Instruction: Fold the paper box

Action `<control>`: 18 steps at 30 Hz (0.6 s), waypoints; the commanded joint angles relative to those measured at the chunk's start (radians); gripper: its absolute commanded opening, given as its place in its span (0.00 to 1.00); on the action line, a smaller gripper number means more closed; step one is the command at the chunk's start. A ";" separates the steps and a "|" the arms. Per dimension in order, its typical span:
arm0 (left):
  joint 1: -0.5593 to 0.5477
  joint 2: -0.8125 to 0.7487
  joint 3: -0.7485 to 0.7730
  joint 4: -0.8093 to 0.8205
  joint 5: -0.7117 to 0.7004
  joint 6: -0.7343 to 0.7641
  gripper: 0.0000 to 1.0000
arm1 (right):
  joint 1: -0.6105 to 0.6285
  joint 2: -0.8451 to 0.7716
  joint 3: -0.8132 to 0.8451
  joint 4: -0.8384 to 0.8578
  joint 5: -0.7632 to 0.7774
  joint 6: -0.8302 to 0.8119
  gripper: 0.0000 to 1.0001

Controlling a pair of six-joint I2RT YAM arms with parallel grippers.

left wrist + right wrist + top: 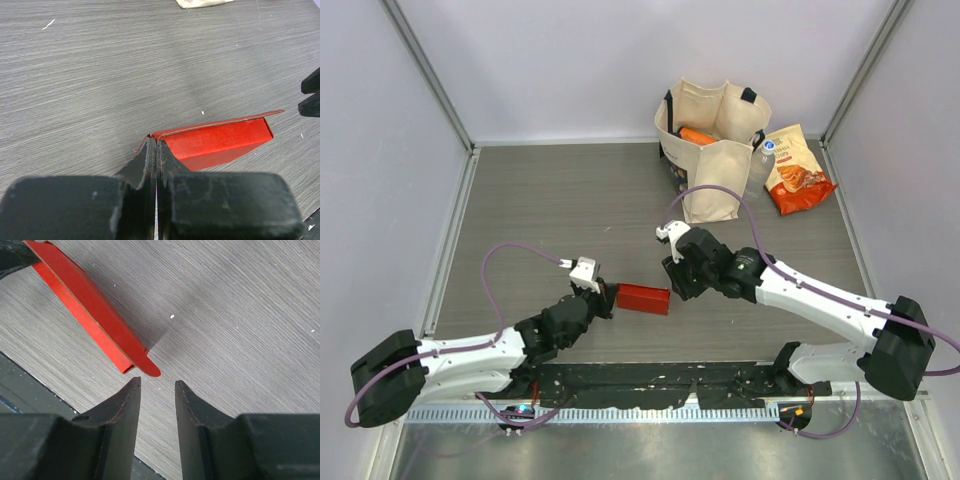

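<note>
The paper box (pixel 642 298) is a small flat red card box near the table's front middle. My left gripper (pixel 610 298) is shut on its left end; in the left wrist view the jaws (pixel 156 141) pinch a thin red flap at the box's (pixel 220 142) corner. My right gripper (pixel 672 280) is open just off the box's right end, touching nothing. In the right wrist view the box (pixel 85 305) runs up and left, and a rounded tab (pixel 150 368) sticks out just ahead of the gripper (pixel 157 382). The right fingertips (pixel 312 95) show at the left wrist view's right edge.
A beige tote bag (pixel 710 150) stands at the back centre-right with an orange item inside. An orange-red snack bag (pixel 798 172) lies to its right. A dark strip (pixel 650 380) runs along the table's front edge. Pale walls enclose the table.
</note>
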 commanded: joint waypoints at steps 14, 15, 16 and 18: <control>-0.009 -0.011 0.015 -0.094 0.009 -0.006 0.00 | 0.026 0.056 -0.003 0.082 -0.008 -0.090 0.40; -0.009 -0.011 0.017 -0.094 0.009 -0.006 0.00 | 0.031 0.049 -0.004 0.078 -0.011 -0.090 0.40; -0.009 -0.009 0.018 -0.094 0.009 -0.006 0.00 | 0.034 0.042 -0.009 0.079 -0.019 -0.088 0.40; -0.009 -0.011 0.018 -0.092 0.005 -0.008 0.00 | 0.042 0.020 -0.012 0.081 -0.029 -0.087 0.43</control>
